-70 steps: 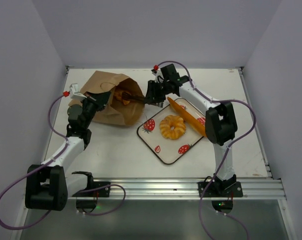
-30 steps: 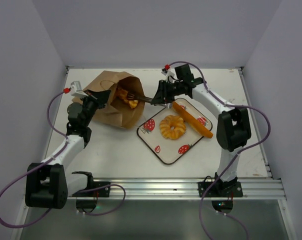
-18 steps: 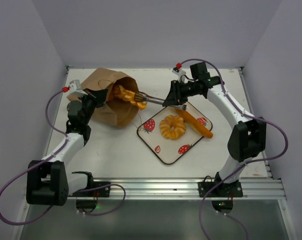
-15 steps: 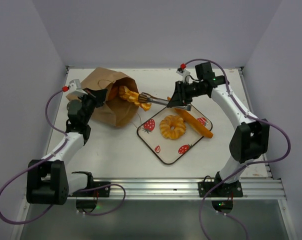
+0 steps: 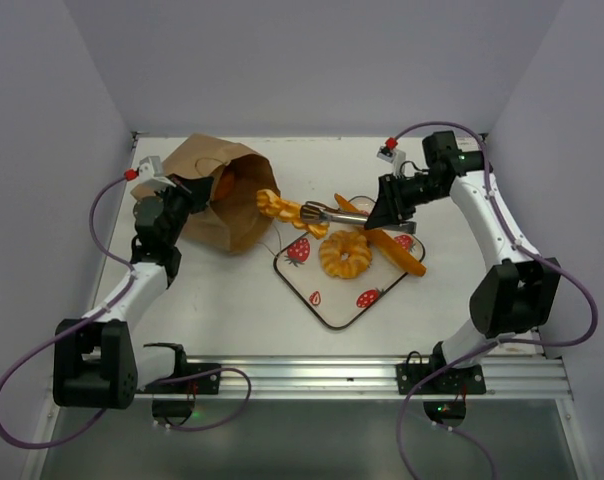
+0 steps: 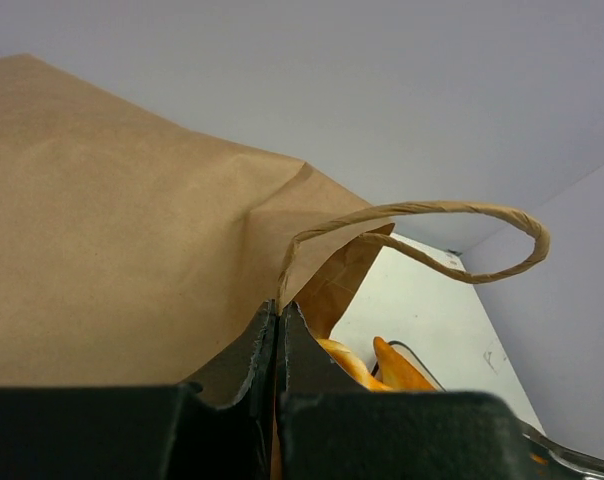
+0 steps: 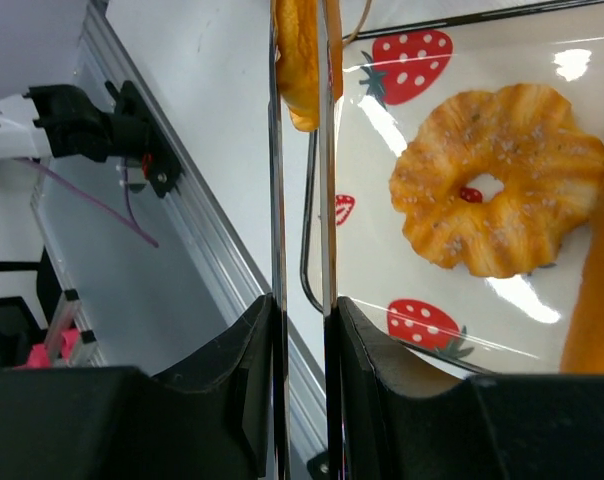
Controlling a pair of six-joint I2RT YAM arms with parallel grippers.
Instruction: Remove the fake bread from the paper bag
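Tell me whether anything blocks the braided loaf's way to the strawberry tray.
Nothing visible does. The braided loaf, pinched in the tongs that the right gripper holds, hangs between the paper bag and the far-left edge of the tray. The doughnut sits mid-tray; the part nearest the loaf is bare.

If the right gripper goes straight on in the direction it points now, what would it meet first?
Probably the paper bag. The right gripper, shut on the tongs that pinch the braided loaf, points at the bag's open mouth, so the loaf would touch its rim first. Its height is unclear from above.
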